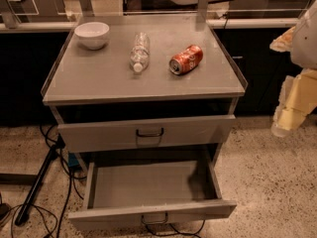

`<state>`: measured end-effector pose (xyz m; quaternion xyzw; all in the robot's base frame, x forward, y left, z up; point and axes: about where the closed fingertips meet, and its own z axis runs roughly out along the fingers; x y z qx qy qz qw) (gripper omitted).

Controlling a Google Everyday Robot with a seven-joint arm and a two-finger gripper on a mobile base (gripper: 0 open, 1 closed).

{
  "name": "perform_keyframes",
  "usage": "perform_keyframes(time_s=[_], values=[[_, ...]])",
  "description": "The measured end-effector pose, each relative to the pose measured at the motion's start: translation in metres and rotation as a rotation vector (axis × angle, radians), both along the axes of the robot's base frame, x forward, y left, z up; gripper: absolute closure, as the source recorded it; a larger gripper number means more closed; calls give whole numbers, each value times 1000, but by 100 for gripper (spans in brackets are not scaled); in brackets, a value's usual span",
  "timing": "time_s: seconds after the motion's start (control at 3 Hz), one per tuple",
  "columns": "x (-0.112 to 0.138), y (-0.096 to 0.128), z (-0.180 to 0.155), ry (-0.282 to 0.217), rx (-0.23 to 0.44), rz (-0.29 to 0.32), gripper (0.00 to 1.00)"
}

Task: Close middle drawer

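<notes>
One grey metal cabinet [143, 71] was seen, and two of its drawers were counted in view. The upper drawer [99, 133], taller in front and fitted with a larger dark handle [149, 132], was found standing slightly out from the cabinet body. Below it the middle drawer [109, 214] was found extended far towards the camera, so that the grey floor of its long shallow tray was exposed; one small wire handle [155, 218] was seen at the centre of its low front panel.

Three objects were counted on the cabinet top: one white bowl [92, 34] upright at the rear left, one clear plastic bottle [139, 52] laid on its side near the middle, and one orange can [186, 59] laid on its side just to the right of the bottle. Several dark cables [64, 182] were noted on the speckled floor [267, 182] at the left.

One gripper [285, 120] was seen at the right edge of the view, held in the air beside the cabinet higher than the cabinet top. Nothing was touched by it, and it was set fully open. The middle drawer lay well apart from it, lower and to its left.
</notes>
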<state>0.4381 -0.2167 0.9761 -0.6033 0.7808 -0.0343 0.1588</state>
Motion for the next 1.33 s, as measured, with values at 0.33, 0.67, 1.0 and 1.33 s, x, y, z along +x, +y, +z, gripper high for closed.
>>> perform_keyframes(time_s=[0.33,0.67,1.0,1.33], values=[[0,0,0,0,0,0,1],[0,0,0,0,0,0,22],[0,0,0,0,0,0,47],[0,0,0,0,0,0,71]])
